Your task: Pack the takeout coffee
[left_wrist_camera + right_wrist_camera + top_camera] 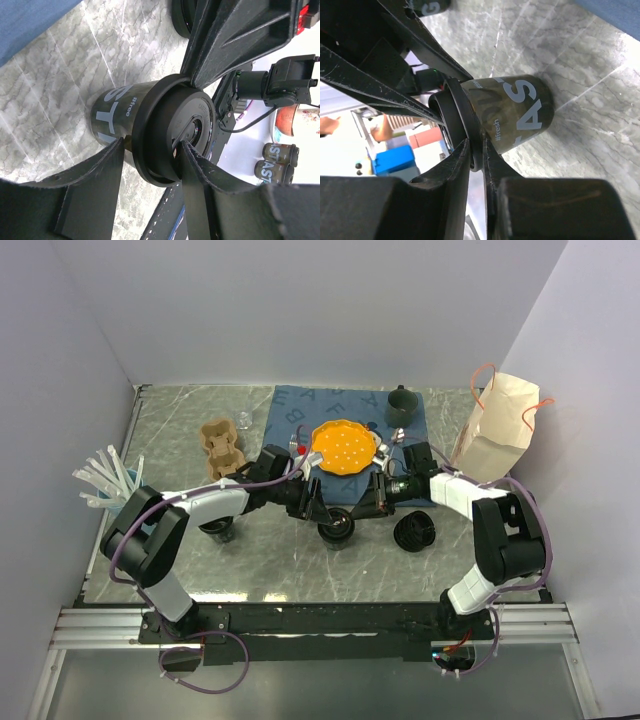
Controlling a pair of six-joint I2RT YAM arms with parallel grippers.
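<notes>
Shows the takeout coffee cup upright on the marble table, about midway between the left and right edges and nearer the near edge than the far one, just off the near border of the blue mat. Has a black lid sitting on its mouth and white lettering on its wall, "#fresh" among it. Pinches the lid's rim with the right gripper, jaws narrow, one finger over the top face and the other under the rim against the cup wall. Brackets the same lid from the opposite side with the left gripper, jaws roughly half open, one fingertip below the rim and one across the top; cannot tell whether those pads press. Shows a stack of round black lids just right of the cup and a second black cup to its left, partly under the left arm. Elsewhere shows an orange plate on the mat, a dark green mug at the mat's far right corner, a brown paper bag toward the table's far right corner, a cardboard cup carrier left of the mat, and a light blue cup of clear straws at the left edge.
</notes>
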